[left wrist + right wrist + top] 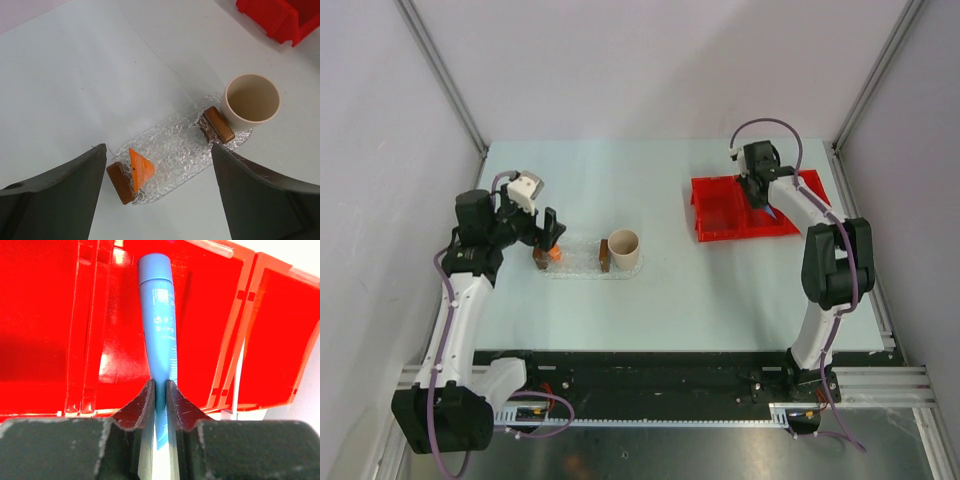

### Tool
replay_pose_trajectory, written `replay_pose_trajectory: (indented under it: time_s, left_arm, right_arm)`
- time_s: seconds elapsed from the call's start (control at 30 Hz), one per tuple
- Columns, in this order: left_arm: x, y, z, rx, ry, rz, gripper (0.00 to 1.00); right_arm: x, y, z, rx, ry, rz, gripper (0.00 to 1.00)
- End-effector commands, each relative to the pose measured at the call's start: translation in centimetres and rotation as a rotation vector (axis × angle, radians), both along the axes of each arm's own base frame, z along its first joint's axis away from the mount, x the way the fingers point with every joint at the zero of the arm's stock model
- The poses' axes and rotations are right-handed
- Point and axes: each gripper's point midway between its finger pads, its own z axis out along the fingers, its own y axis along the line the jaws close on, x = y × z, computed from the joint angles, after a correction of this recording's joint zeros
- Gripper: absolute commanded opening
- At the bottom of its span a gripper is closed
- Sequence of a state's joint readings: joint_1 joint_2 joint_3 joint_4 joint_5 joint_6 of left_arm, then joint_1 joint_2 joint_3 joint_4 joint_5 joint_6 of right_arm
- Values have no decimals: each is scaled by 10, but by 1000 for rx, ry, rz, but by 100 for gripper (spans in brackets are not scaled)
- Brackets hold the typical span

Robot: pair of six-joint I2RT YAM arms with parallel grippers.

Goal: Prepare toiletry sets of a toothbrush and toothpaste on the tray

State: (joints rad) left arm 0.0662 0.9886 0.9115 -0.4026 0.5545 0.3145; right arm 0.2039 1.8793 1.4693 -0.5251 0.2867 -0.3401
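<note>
The clear bumpy tray [582, 264] lies left of centre, also in the left wrist view [180, 145]. The orange toothpaste tube [140, 169] rests on its left end against a brown block [119, 182]; it shows from above too [554, 254]. My left gripper [548, 230] hangs open and empty above that end [159, 150]. My right gripper [763, 198] is over the red bin, shut on the flat tail of the blue toothpaste tube [157, 305], with the jaws [160, 387] pinching it cap-down. No toothbrush is in view.
A beige cup [623, 247] stands empty at the tray's right end [252, 95], beside a second brown block [218, 125]. The red divided bin [720, 215] sits at the back right, and its walls [45, 315] lie below the held tube.
</note>
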Motion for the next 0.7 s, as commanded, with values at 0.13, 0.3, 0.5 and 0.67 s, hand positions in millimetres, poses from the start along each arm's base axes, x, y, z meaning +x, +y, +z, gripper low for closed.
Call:
replay_pose_trajectory:
  time_s: [0.13,0.3,0.5,0.67]
  left_arm:
    - [2,-11,16,-34,-34,-69,89]
    - [-1,-24,22,-70,-32,-133,87]
    - [-5,-65,33,-19,-77,-258,84]
    - [-4,-94,48,43,-134,-326,84]
  right_arm:
    - [5,-5,58,65,-116,-26,0]
    - [-2,-1,83,96,-146,-9,0]
    - [-17,24,132,216,-190,89,0]
    - [-39,58,170,314,-222,227,0]
